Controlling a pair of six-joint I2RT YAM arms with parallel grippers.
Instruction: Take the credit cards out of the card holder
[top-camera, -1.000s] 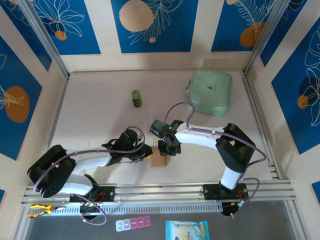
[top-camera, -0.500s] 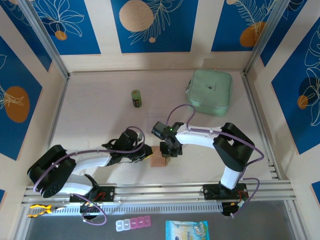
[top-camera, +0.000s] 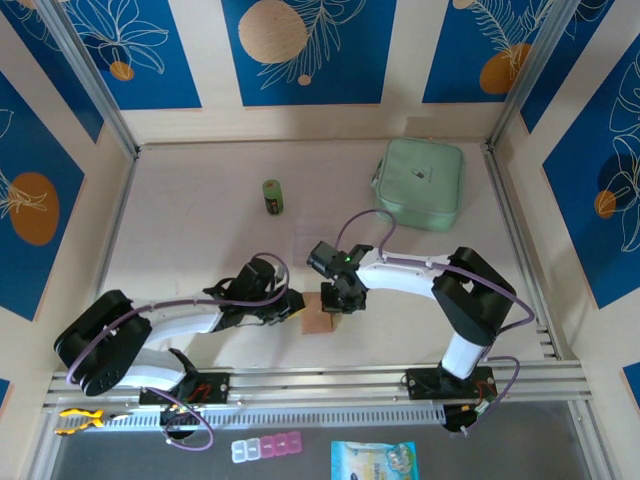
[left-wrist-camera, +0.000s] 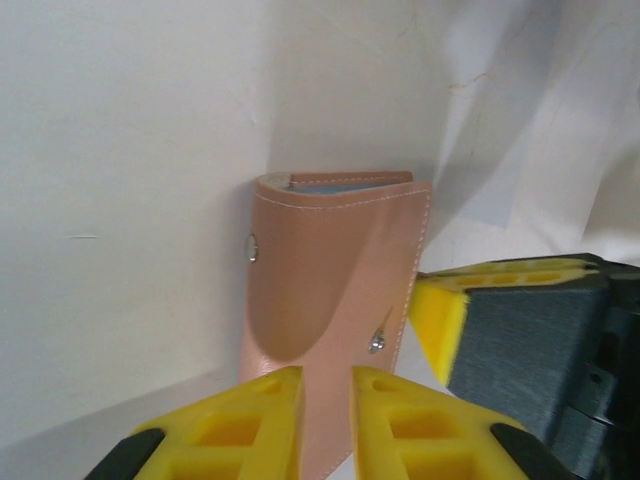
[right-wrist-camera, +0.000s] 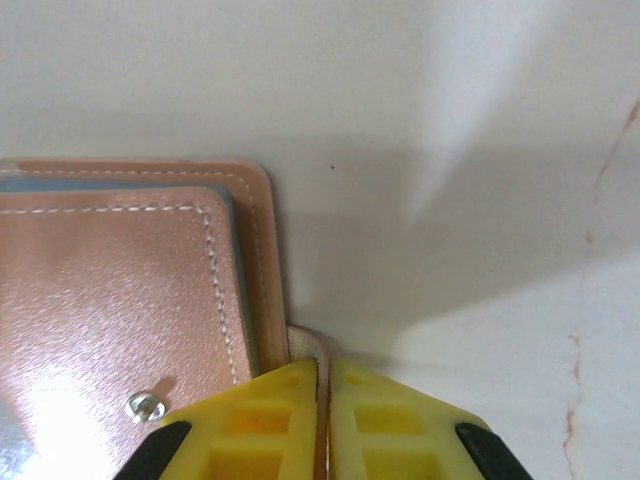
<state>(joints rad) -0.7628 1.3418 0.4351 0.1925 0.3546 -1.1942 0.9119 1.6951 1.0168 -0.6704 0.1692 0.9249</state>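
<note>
The salmon-pink card holder (top-camera: 318, 322) lies closed on the table between my two grippers. In the left wrist view the card holder (left-wrist-camera: 330, 290) runs down between the yellow fingers of my left gripper (left-wrist-camera: 327, 375), which is part open. My right gripper (right-wrist-camera: 324, 365) is shut on the card holder's thin snap tab (right-wrist-camera: 312, 340), just beside the pink cover (right-wrist-camera: 120, 300). From above, the left gripper (top-camera: 296, 306) and the right gripper (top-camera: 335, 300) flank the holder's far end. A thin bluish edge (left-wrist-camera: 335, 187) of the credit cards peeks from the fold; the rest is hidden inside.
A mint-green zip pouch (top-camera: 419, 183) lies at the back right and a small green cylinder (top-camera: 272, 196) stands at the back centre. Wooden walls enclose the table. A pill organiser (top-camera: 266, 447) and a blue packet (top-camera: 373, 460) lie below the front rail.
The right gripper's fingers have closed onto the snap tab and its wrist has shifted slightly right. The left arm and the card holder have stayed put.
</note>
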